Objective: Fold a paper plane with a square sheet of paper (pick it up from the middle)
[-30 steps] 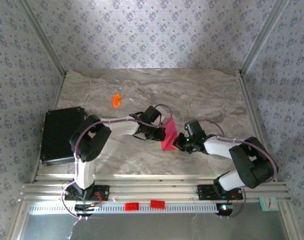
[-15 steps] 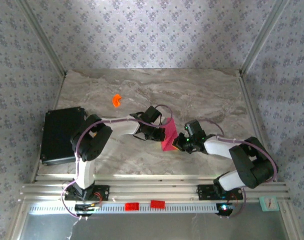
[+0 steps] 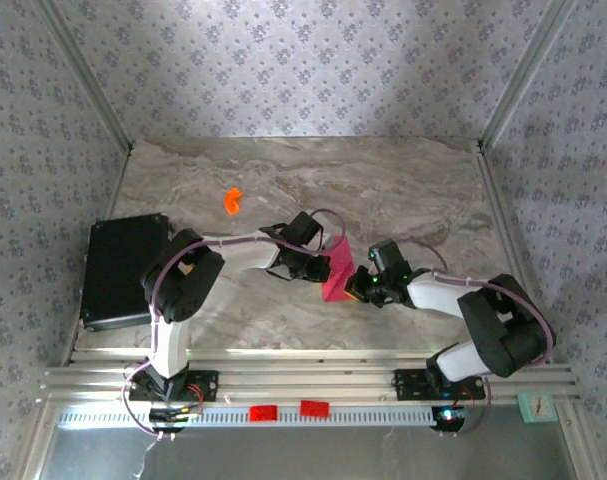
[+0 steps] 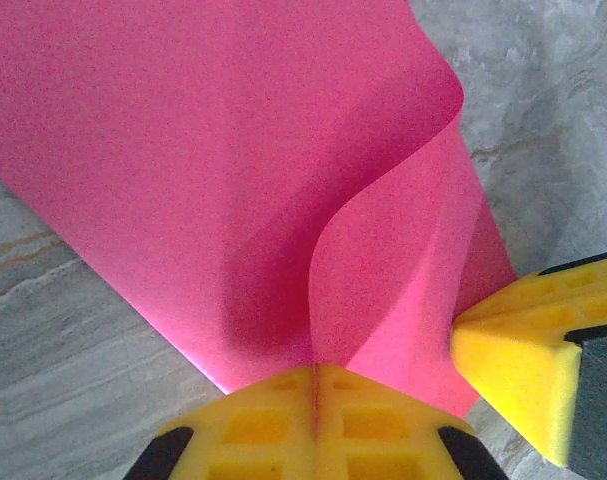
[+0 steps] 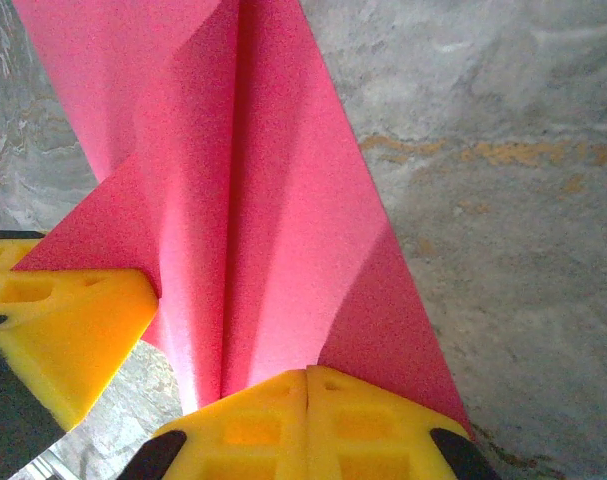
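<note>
The square sheet of paper (image 3: 335, 272) is magenta-pink and hangs buckled between both grippers over the middle of the table. My left gripper (image 3: 321, 268) is shut on its left edge; in the left wrist view the paper (image 4: 233, 170) curls up from the closed yellow pads (image 4: 283, 415). My right gripper (image 3: 355, 287) is shut on the opposite edge; the right wrist view shows the sheet (image 5: 253, 190) creased lengthwise above its pads (image 5: 273, 420). Each wrist view catches the other gripper's yellow fingertip (image 4: 528, 365) (image 5: 58, 325) close by.
A small orange plastic piece (image 3: 232, 200) lies at the back left of the marble table (image 3: 413, 190). A black box (image 3: 121, 268) sits at the left edge. Patterned walls enclose the table on three sides.
</note>
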